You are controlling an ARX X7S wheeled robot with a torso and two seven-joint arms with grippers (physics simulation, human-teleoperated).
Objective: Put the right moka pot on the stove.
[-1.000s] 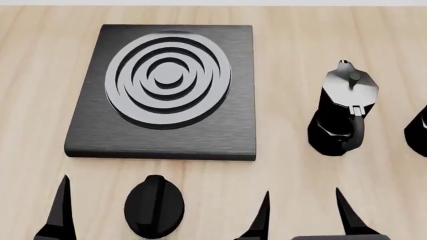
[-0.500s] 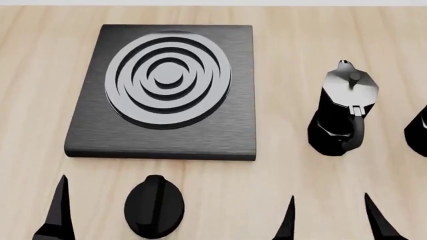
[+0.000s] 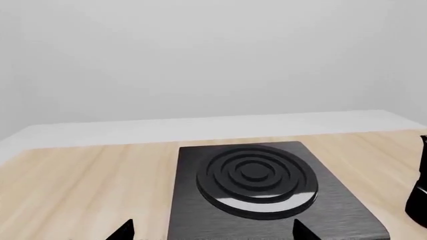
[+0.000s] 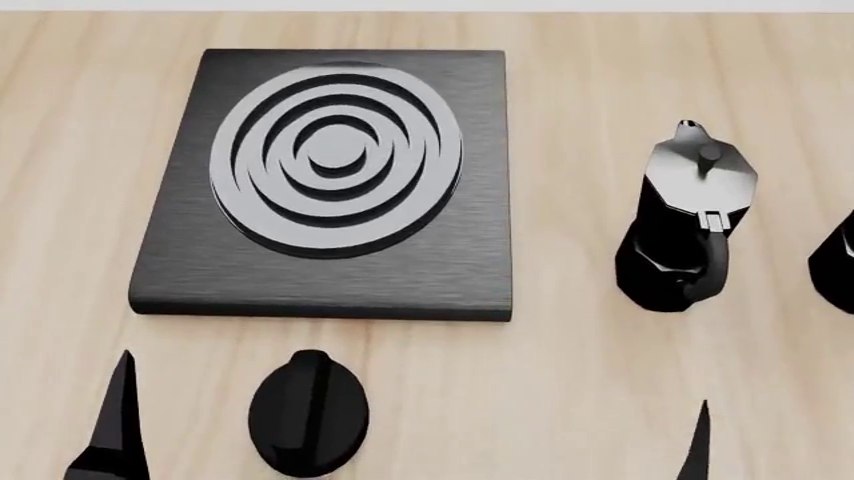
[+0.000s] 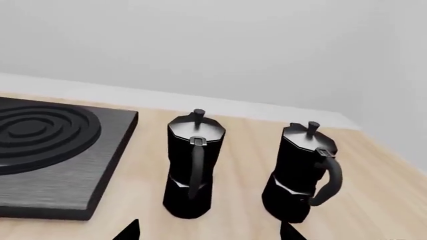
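In the head view, the right moka pot [image 4: 838,255] is cut by the frame edge, only a dark sliver being shown. Of the right tool [image 4: 694,445], a single fingertip is seen, the rest cropped. In the left wrist view, a pot [image 3: 420,185] beside the left tool is likewise clipped.

Black, sharply pointed end effector [image 4: 118,420] fingers

A second moka pot [image 4: 687,225], round knob [image 4: 308,412], wooden table [image 4: 574,120].
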